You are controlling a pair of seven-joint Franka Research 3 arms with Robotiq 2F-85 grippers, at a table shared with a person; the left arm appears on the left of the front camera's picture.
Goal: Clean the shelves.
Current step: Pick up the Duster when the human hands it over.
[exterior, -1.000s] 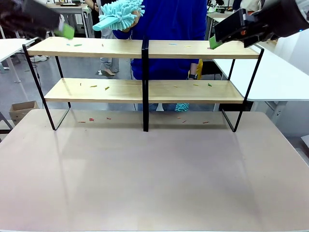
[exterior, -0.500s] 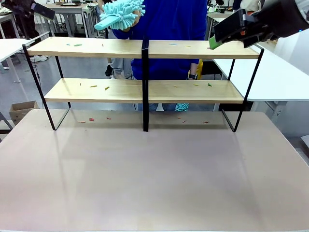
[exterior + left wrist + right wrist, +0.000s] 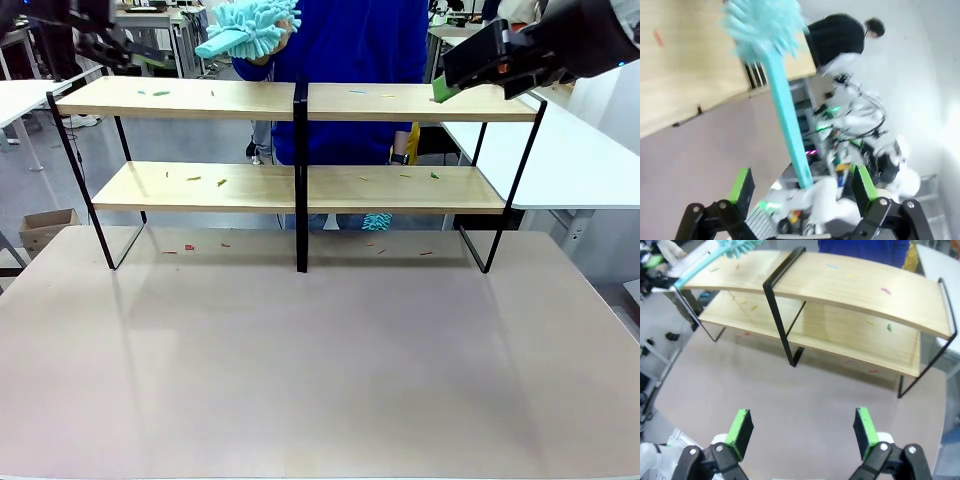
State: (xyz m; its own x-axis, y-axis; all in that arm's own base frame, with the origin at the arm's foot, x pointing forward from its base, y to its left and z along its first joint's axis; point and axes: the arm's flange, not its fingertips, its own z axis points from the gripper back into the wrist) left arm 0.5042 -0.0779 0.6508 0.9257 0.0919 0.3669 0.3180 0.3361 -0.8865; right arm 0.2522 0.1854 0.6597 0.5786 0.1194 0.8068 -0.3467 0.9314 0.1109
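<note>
The shelves [image 3: 300, 100] stand across the far part of the table [image 3: 320, 380], with coloured scraps [image 3: 221, 182] strewn on both boards. The left arm is raised at the upper left, and the left gripper [image 3: 122, 48] sits above the top board's left end. Its wrist view shows the fingers spread wide, with the handle of a person's turquoise duster [image 3: 784, 105] running between them and touching neither. The right gripper [image 3: 446, 84] hangs by the top board's right end, spread wide and holding nothing.

Left pincer [image 3: 802, 186] and right pincer [image 3: 802, 429]: black jointed metal, bright green pads [image 3: 741, 426] (flat, rectangular).
</note>
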